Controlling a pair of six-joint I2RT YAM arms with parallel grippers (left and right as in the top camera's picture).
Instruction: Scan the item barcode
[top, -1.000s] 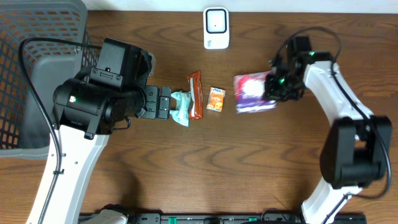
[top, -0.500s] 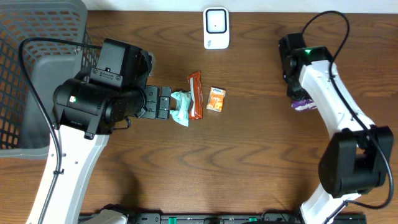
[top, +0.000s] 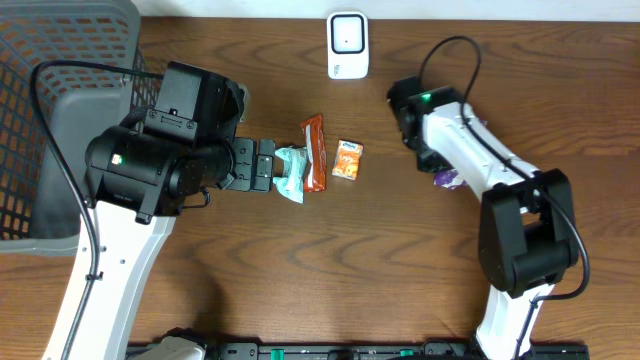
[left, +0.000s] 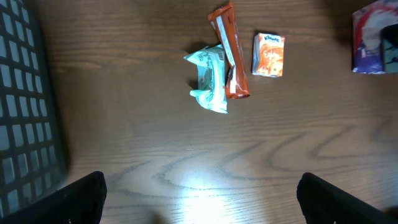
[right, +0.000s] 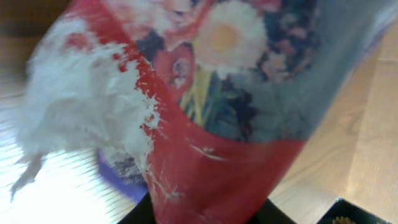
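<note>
Two pincers: the right gripper (top: 425, 148) has the floral tissue pack (right: 211, 93) hard against its camera, but blur hides whether its jaws clamp it; the left gripper (left: 200, 198) gapes wide, empty. That pack is right of the scanner (top: 347, 45) and nearer the robot, so I judge the scan not yet done.

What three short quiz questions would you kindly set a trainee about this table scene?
1. True or false: the left gripper is shut on the teal packet.
2. The small box beside the red-orange bar is: A orange; B green; C black.
3. On which side of the table, the robot's left or right, does the grey basket stand?

Key: 1 false, its jaws are wide open; 2 A; 3 left.
</note>
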